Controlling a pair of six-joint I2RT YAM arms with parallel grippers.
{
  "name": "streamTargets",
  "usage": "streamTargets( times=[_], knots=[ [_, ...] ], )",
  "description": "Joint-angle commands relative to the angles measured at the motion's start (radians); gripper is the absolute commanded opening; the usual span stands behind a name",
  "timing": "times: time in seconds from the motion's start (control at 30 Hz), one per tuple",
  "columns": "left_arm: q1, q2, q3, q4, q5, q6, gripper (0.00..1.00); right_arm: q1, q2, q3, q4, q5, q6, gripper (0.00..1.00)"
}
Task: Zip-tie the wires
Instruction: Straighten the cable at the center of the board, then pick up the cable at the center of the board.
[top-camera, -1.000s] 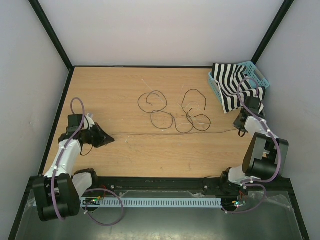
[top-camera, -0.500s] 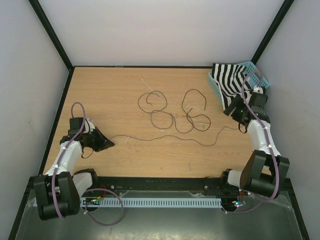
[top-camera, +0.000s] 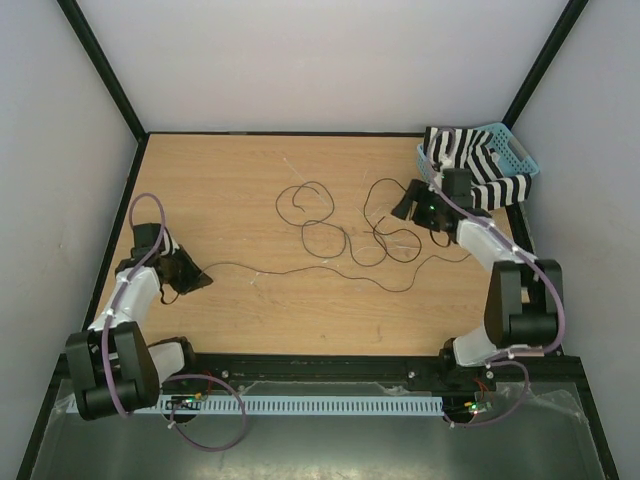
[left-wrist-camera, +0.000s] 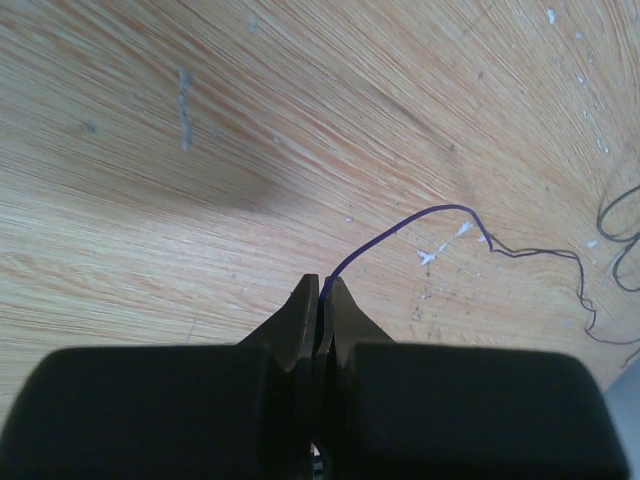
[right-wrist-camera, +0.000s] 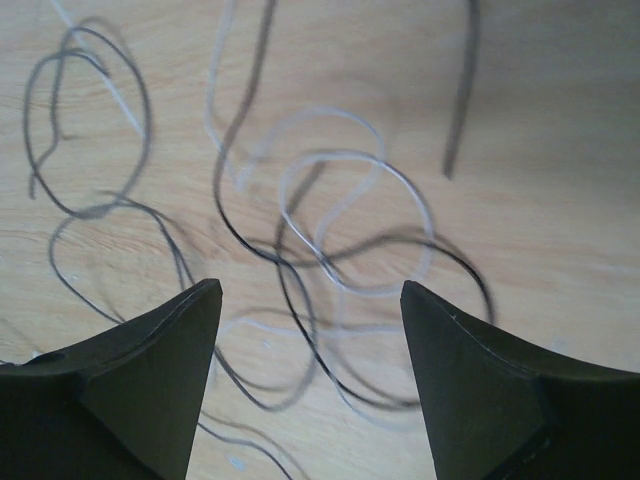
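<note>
Right wrist view: my right tool (right-wrist-camera: 310, 290) stood spread just over the looped wires (right-wrist-camera: 380, 240) on the table (top-camera: 230, 180), the nearer arm. My left tool (left-wrist-camera: 322, 290), pressed together, pinched one strand's end; it ran rightward toward the loops.

Left arm (top-camera: 128, 295) drawn back low at the left side, its end effector (left-wrist-camera: 322, 297) closed tight with fingertips pinching one strand of the wires (left-wrist-camera: 440, 209); right arm (top-camera: 478, 240) reaching forward and inward, its end effector (right-wrist-camera: 310, 300) angled downward, jaws spread wide, gripping nothing.
</note>
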Motion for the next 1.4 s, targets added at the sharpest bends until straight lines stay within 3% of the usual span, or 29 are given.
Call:
streamTargets(
  times=[0.0, 0.3, 0.47, 0.57, 0.63, 0.93, 1.1, 1.17, 1.37],
  knots=[
    [0.014, 0.022, 0.039, -0.011, -0.063, 0.025, 0.0, 0.096, 0.135, 0.14, 0.203, 0.014, 0.09, 0.82],
    [0.031, 0.042, 0.007, -0.012, -0.108, 0.006, 0.0, 0.189, 0.548, 0.633, 0.103, 0.136, 0.05, 0.82],
    [0.07, 0.087, 0.013, -0.012, -0.097, -0.002, 0.15, 0.19, 0.739, 0.897, -0.058, 0.167, 0.0, 0.82],
    [0.078, 0.106, 0.016, -0.01, -0.096, -0.009, 0.3, 0.2, 0.783, 0.918, -0.069, 0.153, -0.007, 0.81],
    [0.083, 0.111, 0.023, -0.012, -0.092, -0.008, 0.47, 0.207, 0.798, 0.911, -0.073, 0.157, -0.017, 0.81],
    [0.089, 0.053, 0.076, -0.013, -0.061, 0.025, 0.75, 0.23, 0.825, 0.889, -0.074, 0.155, -0.054, 0.77],
    [0.09, -0.045, 0.149, -0.017, -0.041, 0.058, 0.94, 0.232, 0.852, 0.896, -0.073, 0.175, -0.063, 0.66],
    [0.099, -0.096, 0.188, -0.016, -0.038, 0.068, 0.98, 0.233, 0.861, 0.898, -0.074, 0.182, -0.072, 0.63],
    [0.108, -0.112, 0.369, -0.014, 0.06, 0.12, 0.99, 0.236, 0.884, 0.917, -0.083, 0.206, -0.095, 0.5]
  ],
)
